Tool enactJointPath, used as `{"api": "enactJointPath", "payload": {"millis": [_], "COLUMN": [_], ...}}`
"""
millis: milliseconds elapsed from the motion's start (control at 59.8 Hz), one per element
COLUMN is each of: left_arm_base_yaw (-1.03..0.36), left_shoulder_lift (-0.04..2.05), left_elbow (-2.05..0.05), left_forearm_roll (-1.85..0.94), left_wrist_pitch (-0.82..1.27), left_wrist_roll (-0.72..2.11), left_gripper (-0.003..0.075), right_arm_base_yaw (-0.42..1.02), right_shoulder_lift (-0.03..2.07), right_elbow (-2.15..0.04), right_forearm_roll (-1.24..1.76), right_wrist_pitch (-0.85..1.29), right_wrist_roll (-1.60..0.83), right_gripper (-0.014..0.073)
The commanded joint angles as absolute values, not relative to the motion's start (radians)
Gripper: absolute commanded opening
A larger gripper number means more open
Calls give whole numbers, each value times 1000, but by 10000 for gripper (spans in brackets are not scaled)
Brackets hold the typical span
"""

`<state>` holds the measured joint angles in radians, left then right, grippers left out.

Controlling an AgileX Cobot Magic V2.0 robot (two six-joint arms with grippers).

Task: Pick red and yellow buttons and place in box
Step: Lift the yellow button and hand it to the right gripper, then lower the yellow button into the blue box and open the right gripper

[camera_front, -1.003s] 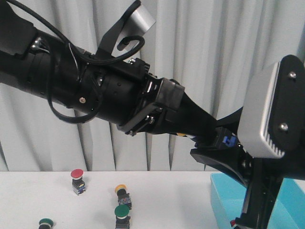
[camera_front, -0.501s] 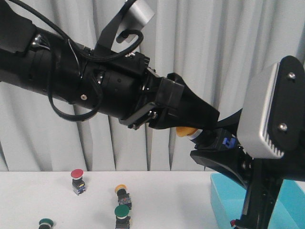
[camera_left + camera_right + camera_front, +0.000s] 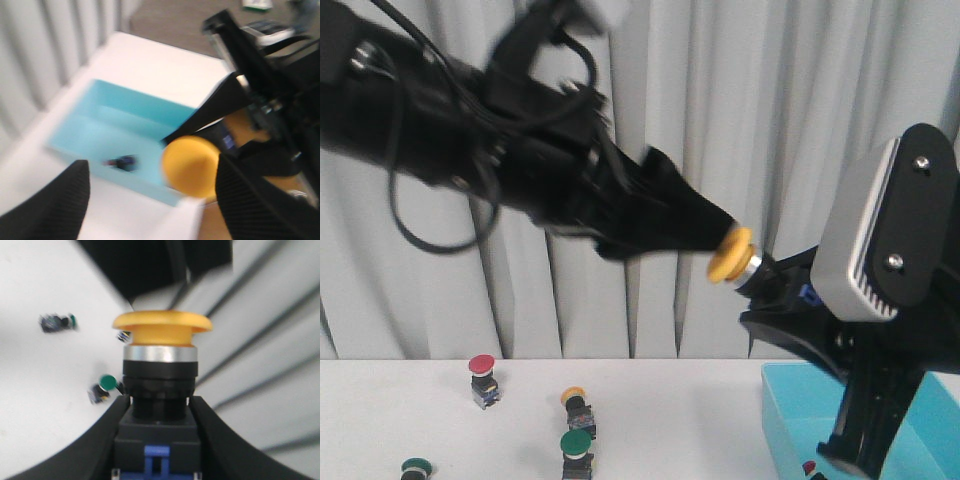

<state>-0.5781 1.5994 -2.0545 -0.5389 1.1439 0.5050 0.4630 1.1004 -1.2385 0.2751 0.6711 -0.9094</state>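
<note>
The step in hand was judged to be a mid-air transfer of one yellow button between the arms, ahead of its placement in the box. In the right wrist view the right gripper was closed on the black body of this button, the yellow cap pointing away from the camera and fully exposed above the silver collar. In the front view the button sat high above the surface, above and to the left of the box, with the left gripper directly beside its cap. The left wrist view showed the left fingers spread wide on either side of the cap with nothing between them, so the left gripper was open and empty; motion blur prevented any finer reading. The box already contained one small button, whose cap was red. On the surface, well apart from the box, stood a red button, a second yellow button and two green buttons, which are not wanted. The next move called for the right arm to lower the held button over the box interior and open, while the left arm cleared away toward the remaining red and yellow pieces.
</note>
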Motion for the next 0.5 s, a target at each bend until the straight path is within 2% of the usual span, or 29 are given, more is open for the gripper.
{"api": "enactJointPath", "payload": {"millis": [0, 134, 284, 485], "left_arm_base_yaw": [-579, -579, -579, -579], "left_shoulder_lift": [1507, 1435, 1363, 1269], "left_elbow": [-2153, -2195, -2193, -2093], "left_forearm_roll": [-350, -17, 254, 285], "left_wrist_pitch": [1069, 1065, 1190, 1214], "left_wrist_roll": [411, 230, 168, 145], "left_gripper": [421, 267, -11, -7], "right_arm_base_yaw": [458, 458, 458, 435], "right_shoulder_lift": [1087, 1090, 1128, 1250], "right_elbow": [-1270, -1270, -1270, -1270], "right_forearm_roll": [126, -142, -475, -830], "right_wrist_pitch": [543, 451, 414, 506], "right_wrist_roll": [-771, -470, -45, 389], "right_gripper": [85, 90, 94, 100]}}
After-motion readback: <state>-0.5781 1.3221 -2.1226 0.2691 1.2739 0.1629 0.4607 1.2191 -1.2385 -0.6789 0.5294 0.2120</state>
